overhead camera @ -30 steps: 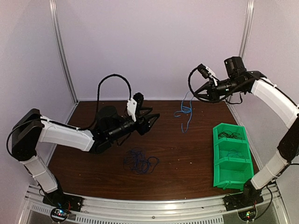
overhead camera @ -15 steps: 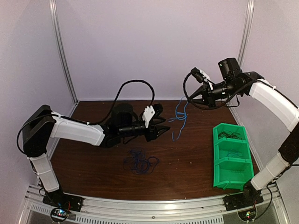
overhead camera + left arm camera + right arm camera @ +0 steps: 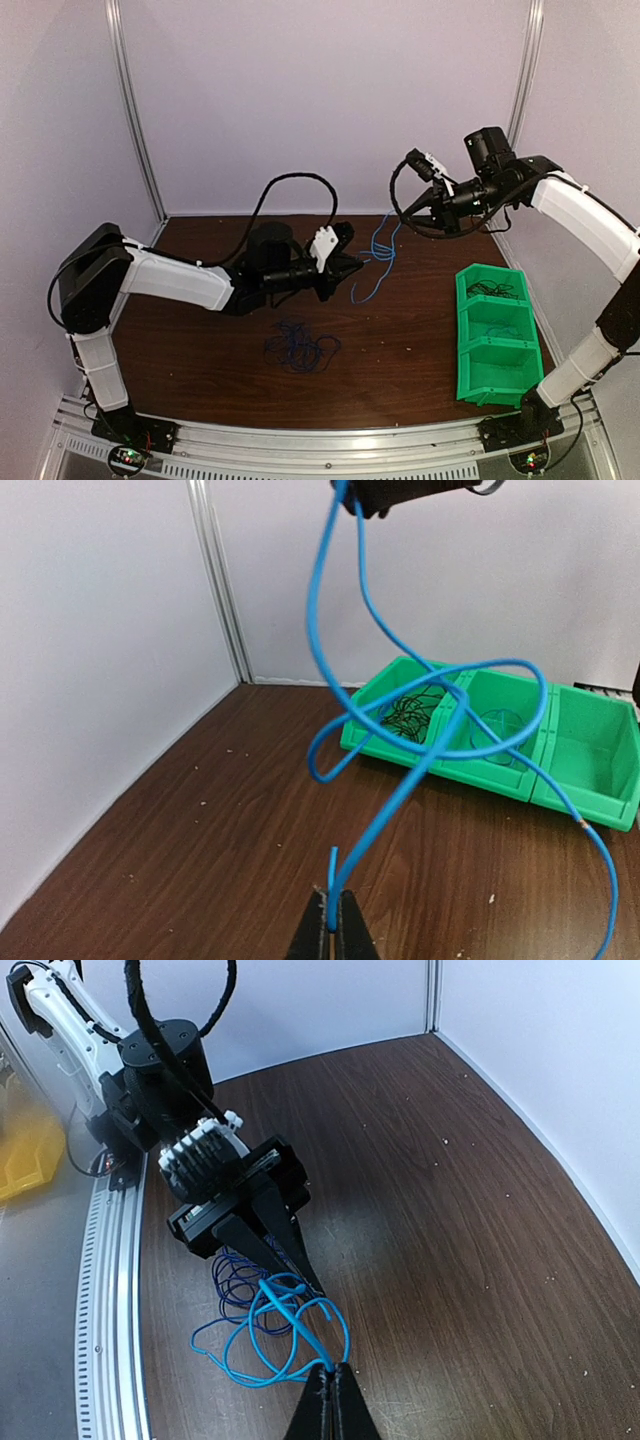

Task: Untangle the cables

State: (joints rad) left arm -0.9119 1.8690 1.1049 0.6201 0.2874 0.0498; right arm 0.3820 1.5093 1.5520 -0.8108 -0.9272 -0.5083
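- Here the right gripper [image 3: 403, 212] is raised over the far right part of the table [image 3: 200, 340], its jaws pressed together on the top of a bright blue cable [image 3: 378, 243].
- In the right wrist view the two fingers meet at a point, with the blue strand coming out from between the tips and spreading into loose loops below them.
- The left gripper [image 3: 354, 265] reaches in from the left, lower than the right one, and its jaws are clamped on a lower part of the same blue cable.
- In the left wrist view the strand rises from the closed tips, crosses itself in an open loop and runs up to the right gripper at the top edge; a free end trails down to the right.
- The blue cable thus hangs in the air between the two grippers.
- A separate tangle [image 3: 300, 348] of dark blue and black wire lies on the table near its middle, apart from both grippers, nearer the arm bases than the left gripper.
- A green bin [image 3: 463, 350] with three compartments stands at the right; black cables [image 3: 492, 291] lie in its far compartment.
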